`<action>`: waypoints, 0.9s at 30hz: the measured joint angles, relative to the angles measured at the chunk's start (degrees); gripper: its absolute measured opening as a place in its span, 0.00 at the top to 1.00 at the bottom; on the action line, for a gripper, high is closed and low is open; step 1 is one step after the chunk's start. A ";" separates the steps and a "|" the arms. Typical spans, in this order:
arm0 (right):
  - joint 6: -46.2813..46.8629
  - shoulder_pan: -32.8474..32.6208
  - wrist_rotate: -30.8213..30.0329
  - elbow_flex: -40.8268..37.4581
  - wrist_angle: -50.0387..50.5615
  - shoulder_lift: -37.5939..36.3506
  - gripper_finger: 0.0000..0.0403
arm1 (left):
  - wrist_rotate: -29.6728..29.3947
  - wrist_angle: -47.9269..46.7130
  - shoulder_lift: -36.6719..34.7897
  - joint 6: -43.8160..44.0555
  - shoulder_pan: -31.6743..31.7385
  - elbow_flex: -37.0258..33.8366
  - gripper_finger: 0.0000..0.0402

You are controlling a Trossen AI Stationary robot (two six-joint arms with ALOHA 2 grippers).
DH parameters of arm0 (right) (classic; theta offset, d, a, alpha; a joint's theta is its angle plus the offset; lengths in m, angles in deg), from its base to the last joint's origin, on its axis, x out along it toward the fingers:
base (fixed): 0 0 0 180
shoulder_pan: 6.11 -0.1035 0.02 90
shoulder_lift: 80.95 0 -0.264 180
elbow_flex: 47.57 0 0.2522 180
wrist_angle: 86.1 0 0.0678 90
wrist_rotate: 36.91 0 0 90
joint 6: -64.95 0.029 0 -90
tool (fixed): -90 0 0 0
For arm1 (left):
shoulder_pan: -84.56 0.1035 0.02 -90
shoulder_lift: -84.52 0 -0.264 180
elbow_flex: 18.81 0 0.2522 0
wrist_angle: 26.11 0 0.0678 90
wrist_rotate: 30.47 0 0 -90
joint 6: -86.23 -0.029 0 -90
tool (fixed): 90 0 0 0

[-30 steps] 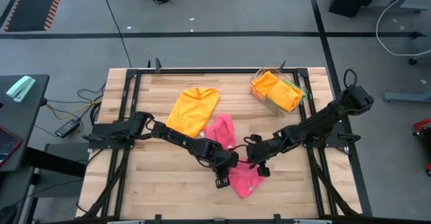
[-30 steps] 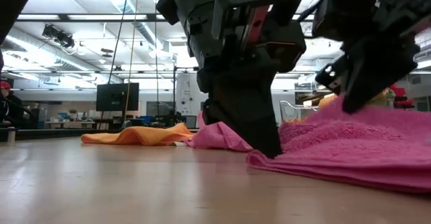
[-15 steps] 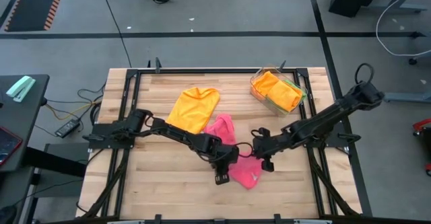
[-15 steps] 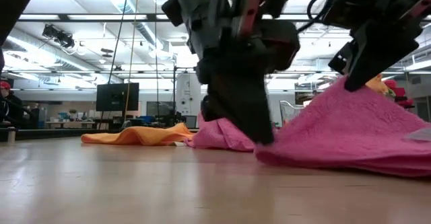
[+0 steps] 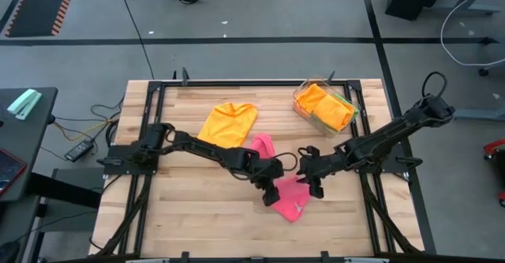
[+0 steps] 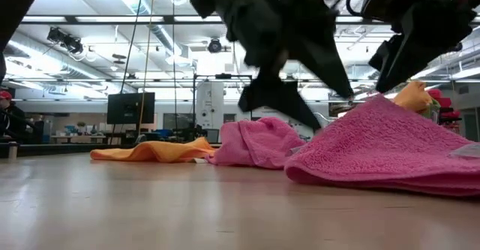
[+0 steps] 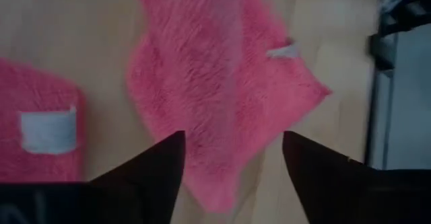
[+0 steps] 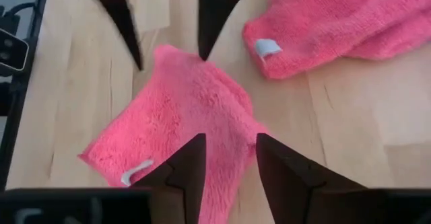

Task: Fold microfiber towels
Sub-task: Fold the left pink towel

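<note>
A pink microfiber towel (image 5: 290, 202) lies bunched on the wooden table near its front middle, and one fold of it stands up in a peak (image 6: 379, 103). A second pink towel (image 5: 263, 147) lies crumpled just behind it. My left gripper (image 7: 232, 160) hangs open above the near pink towel and clear of it (image 6: 311, 92). My right gripper (image 8: 225, 160) is open right over the peak (image 6: 386, 62). An orange towel (image 5: 227, 125) lies flat farther back. My right gripper stands slanting down over the raised fold (image 6: 379, 103) of the near pink towel. I cannot tell whether its fingertips touch the cloth. The towel rests on the table with that fold standing up.
A clear tray (image 5: 297, 101) with orange, yellow and green towels stands at the far right. A black frame (image 5: 150, 137) runs around the tabletop. Bare wood lies to the left and along the near edge.
My left gripper has risen off the table, gone a little toward the back and opened, letting go of the pink towel. My right gripper has gone up. The towel's right part has been drawn up from lying flat into a peak, and its near end has pulled back.
</note>
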 joint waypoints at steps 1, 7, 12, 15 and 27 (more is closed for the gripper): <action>0.55 0.00 -0.02 0.00 0.91 -0.64 0.65 | -0.24 0.91 0.79 0.68 -0.06 -0.13 0.34; 3.35 -0.68 0.26 0.00 2.17 -3.69 0.65 | -2.59 3.89 4.73 4.25 0.57 -0.04 0.30; 4.39 -1.31 0.05 0.00 1.15 -4.25 0.65 | -3.08 3.61 5.77 2.56 1.11 -0.02 0.35; 4.85 -1.31 0.05 0.00 0.94 -4.22 0.65 | -3.34 3.78 6.16 0.77 1.15 -0.06 0.44; 6.36 -1.29 -0.87 0.00 1.46 -5.77 0.69 | 16.10 6.83 1.90 -2.34 3.80 -0.15 0.96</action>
